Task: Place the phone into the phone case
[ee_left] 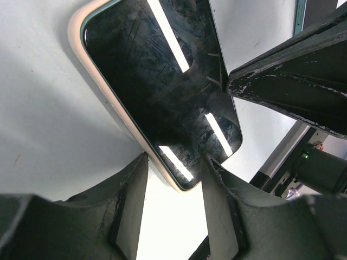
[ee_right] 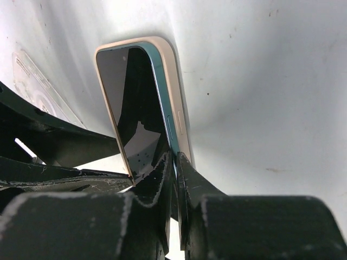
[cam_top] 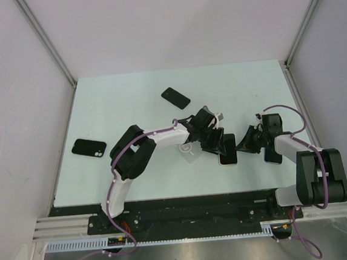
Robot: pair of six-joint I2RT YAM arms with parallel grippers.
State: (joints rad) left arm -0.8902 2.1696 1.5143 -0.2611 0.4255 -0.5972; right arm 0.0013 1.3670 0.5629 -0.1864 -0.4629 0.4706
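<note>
The phone [cam_top: 227, 149] has a black screen and a teal rim, and it lies partly in a beige case [cam_top: 229, 162] at the table's middle. In the right wrist view the phone [ee_right: 135, 108] is tilted, its left side down in the case [ee_right: 176, 92] and its teal right edge raised. My right gripper [ee_right: 174, 157] is shut on that raised edge; it shows in the top view [cam_top: 246, 143]. My left gripper [ee_left: 173, 160] is open, its fingers [ee_left: 130, 200] straddling a corner of the phone [ee_left: 157, 81] and case [ee_left: 116, 116]; it shows in the top view [cam_top: 214, 140].
A clear plastic piece [cam_top: 189, 152] lies left of the phone. Two other black phone-shaped slabs lie at the far middle [cam_top: 175, 97] and at the left [cam_top: 89, 148]. Another slab [cam_top: 273, 156] lies partly under my right arm. White walls enclose the table.
</note>
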